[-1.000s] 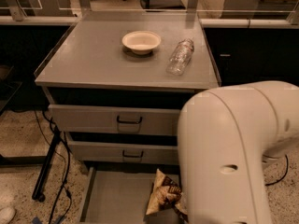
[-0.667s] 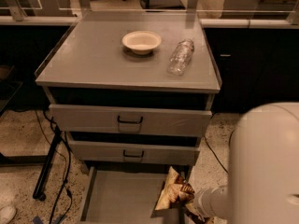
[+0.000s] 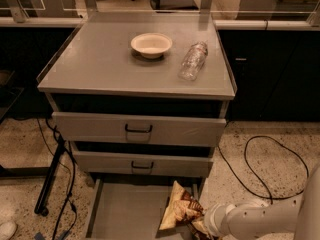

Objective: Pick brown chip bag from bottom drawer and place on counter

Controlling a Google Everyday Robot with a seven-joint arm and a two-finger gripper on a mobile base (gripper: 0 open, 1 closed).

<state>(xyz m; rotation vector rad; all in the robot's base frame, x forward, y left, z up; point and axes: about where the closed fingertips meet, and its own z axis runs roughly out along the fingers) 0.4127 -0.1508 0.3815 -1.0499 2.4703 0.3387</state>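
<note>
The brown chip bag (image 3: 181,207) stands tilted at the right side of the open bottom drawer (image 3: 125,211), dark brown in the middle with tan-yellow edges. My gripper (image 3: 199,218) reaches in from the lower right on a white arm and is shut on the bag's lower right edge, holding it up off the drawer floor. The fingertips are partly hidden behind the bag. The counter (image 3: 100,59) is the grey top of the cabinet above.
A white bowl (image 3: 151,44) and a clear plastic bottle (image 3: 193,60) lying on its side sit on the counter. Two upper drawers with black handles (image 3: 138,129) are closed. Black cables (image 3: 265,159) trail on the floor on both sides.
The white arm has swung away to the lower right, uncovering the cabinet's right side. The chip bag is still in about the same place in the drawer.
</note>
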